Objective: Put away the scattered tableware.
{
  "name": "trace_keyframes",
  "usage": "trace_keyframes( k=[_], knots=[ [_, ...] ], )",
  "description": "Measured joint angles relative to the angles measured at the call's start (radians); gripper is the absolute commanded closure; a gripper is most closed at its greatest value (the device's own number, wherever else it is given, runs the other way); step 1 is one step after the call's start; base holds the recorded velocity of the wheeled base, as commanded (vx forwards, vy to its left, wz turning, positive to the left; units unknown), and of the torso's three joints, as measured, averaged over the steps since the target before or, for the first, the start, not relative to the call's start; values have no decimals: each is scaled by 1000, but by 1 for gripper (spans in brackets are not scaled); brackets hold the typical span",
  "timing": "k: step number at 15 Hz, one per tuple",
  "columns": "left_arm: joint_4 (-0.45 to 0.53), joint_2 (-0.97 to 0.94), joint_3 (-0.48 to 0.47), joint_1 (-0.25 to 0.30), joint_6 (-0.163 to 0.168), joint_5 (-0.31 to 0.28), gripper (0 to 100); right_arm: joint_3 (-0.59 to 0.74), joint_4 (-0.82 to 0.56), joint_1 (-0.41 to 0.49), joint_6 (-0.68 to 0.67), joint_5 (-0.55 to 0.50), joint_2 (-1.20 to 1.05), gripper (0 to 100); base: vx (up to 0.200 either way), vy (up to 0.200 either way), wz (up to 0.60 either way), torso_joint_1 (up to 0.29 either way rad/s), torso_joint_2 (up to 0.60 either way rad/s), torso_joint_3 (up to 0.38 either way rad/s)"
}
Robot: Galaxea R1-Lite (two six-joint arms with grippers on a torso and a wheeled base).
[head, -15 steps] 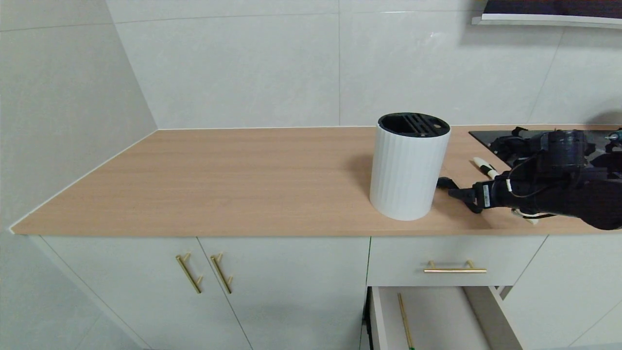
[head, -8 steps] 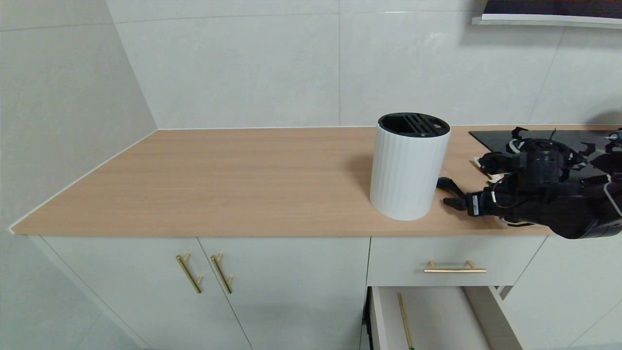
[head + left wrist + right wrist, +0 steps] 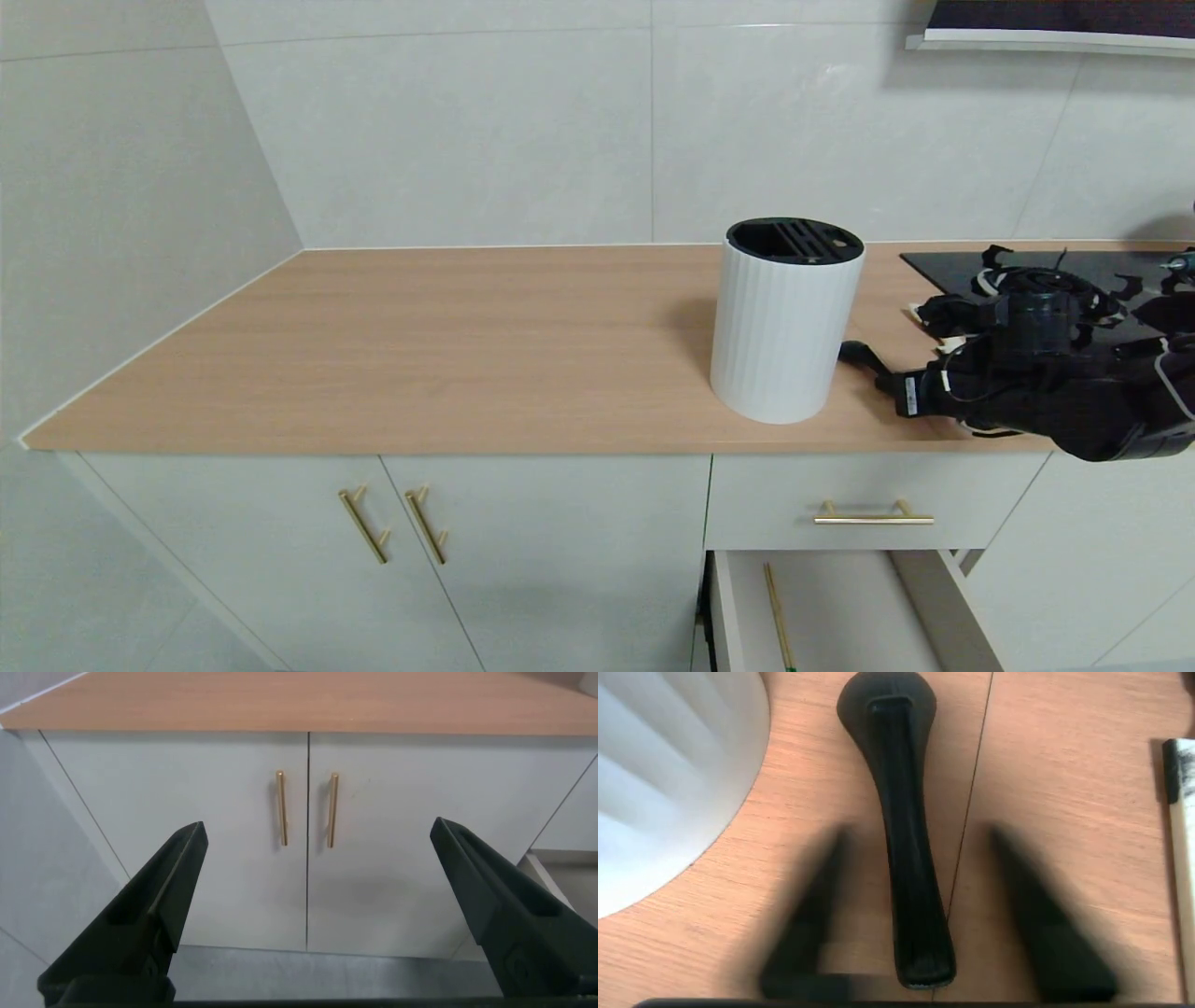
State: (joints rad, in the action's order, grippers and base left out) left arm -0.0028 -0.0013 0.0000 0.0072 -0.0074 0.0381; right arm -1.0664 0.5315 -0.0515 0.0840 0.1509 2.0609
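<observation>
A black utensil handle (image 3: 901, 840) lies flat on the wooden counter (image 3: 467, 345), just right of the white ribbed holder (image 3: 786, 322) with its black slotted top. My right gripper (image 3: 917, 835) is low over the counter and closing. Its blurred fingers (image 3: 808, 924) stand on either side of the handle without touching it. From the head view, the right gripper (image 3: 892, 383) sits at the handle's (image 3: 851, 352) near end. My left gripper (image 3: 313, 915) is open and holds nothing, below counter height in front of the cabinet doors (image 3: 308, 859).
A white utensil with a black part (image 3: 1181, 859) lies on the counter beyond the handle. The black cooktop (image 3: 943, 264) is at the back right. Under the counter an open drawer (image 3: 840, 607) holds a thin stick (image 3: 777, 616). The counter's left half is bare wood.
My right arm has dropped lower and shifted slightly left toward the holder, covering the white utensil seen earlier. Its gripper now straddles the black handle. Holder and handle have not moved.
</observation>
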Motion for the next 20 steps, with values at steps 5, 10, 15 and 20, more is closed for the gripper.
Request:
trace_keyframes(
  k=[5, 10, 15, 20],
  knots=[
    [0, 0, 0, 0, 0, 0, 0, 12, -8, -13, -45, -13, -18, 100, 0, 0, 0, 0, 0, 0],
    [0, 0, 0, 0, 0, 0, 0, 82, -139, -31, -150, -74, -164, 100, 0, 0, 0, 0, 0, 0],
    [0, 1, 0, 0, 0, 0, 0, 273, -289, -65, -216, -79, -440, 100, 0, 0, 0, 0, 0, 0],
    [0, 1, 0, 0, 0, 0, 0, 528, -292, -99, -231, -75, -630, 100, 0, 0, 0, 0, 0, 0]
  ],
)
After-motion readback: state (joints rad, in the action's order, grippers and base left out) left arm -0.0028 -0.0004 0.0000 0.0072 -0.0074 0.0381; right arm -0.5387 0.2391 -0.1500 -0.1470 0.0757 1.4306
